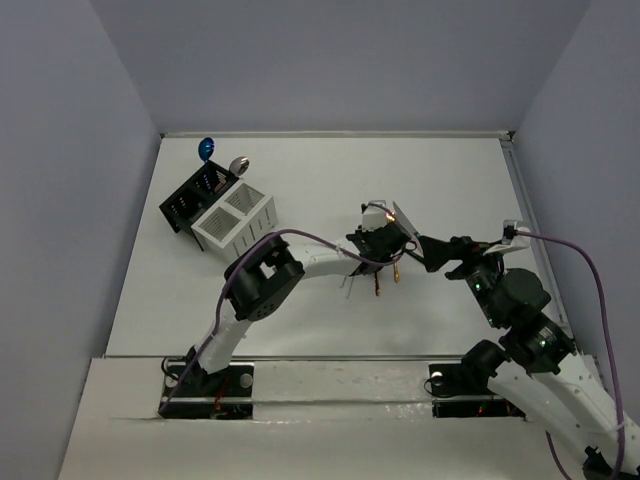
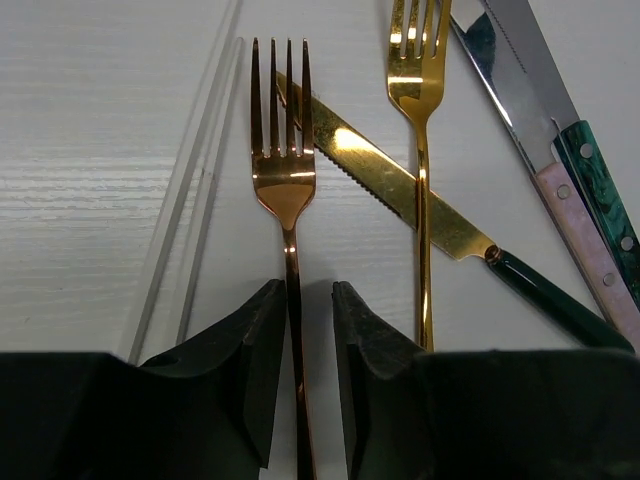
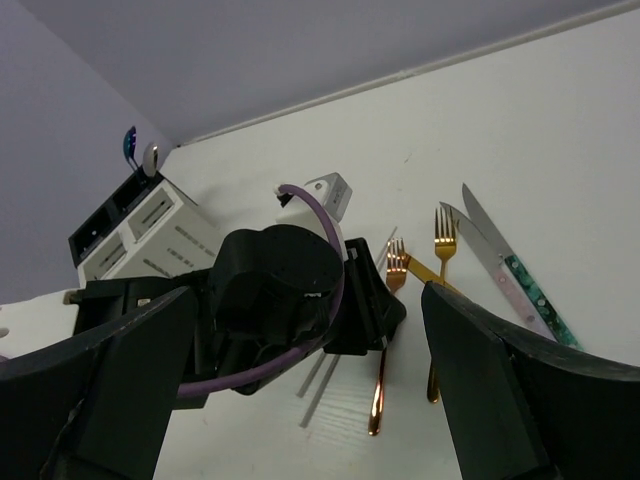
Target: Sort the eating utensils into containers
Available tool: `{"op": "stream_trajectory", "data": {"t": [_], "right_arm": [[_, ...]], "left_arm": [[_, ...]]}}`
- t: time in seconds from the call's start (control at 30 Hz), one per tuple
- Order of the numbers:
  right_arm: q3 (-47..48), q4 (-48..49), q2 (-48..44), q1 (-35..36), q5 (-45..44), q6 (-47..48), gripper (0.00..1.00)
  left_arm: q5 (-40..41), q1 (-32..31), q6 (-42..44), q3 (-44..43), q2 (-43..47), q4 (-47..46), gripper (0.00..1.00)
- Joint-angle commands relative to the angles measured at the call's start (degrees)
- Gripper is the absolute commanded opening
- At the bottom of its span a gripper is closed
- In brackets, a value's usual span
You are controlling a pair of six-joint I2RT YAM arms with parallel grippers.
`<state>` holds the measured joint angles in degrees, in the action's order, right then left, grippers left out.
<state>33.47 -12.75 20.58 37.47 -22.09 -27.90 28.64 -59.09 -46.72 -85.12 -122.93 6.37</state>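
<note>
A gold fork lies flat on the table, tines pointing away, its handle between the fingers of the left claw. That claw is narrow, with a sliver of gap showing, not clamped. Beside the fork lie pale chopsticks, a gold knife and a second fork. The right claw hangs wide nearby, holding nothing. The black caddy and white caddy stand side by side, far left.
</note>
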Motion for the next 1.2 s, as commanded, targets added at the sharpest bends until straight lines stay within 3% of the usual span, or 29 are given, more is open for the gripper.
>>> {"op": "stream_trajectory", "data": {"t": [0.0,0.17,0.4,0.57,0.8,1.17], "right_arm": [[-0.69,3.08,0.25,-0.12,1.08,1.18,0.99],[-1.04,3.61,0.25,-0.12,0.47,1.36,1.0],[-1.48,3.7,-0.63,-0.12,0.38,1.27,0.99],[-1.74,3.88,-0.63,-0.12,0.73,1.18,1.0],[-2.27,4.4,-0.36,-0.12,0.55,1.36,0.99],[-2.8,4.49,-0.72,-0.12,0.38,1.27,0.99]], "left_arm": [[2.99,0.12,0.49,-2.85,-1.07,2.24,0.25],[4.31,0.12,1.01,-3.03,-1.52,2.95,0.21],[6.16,0.12,1.63,-3.91,-3.54,4.79,0.0],[6.16,0.12,2.07,-2.08,-2.23,2.7,0.0],[5.37,0.12,6.81,4.78,8.65,-7.67,0.0],[9.13,0.12,7.78,12.34,22.38,-12.17,0.0]]}}
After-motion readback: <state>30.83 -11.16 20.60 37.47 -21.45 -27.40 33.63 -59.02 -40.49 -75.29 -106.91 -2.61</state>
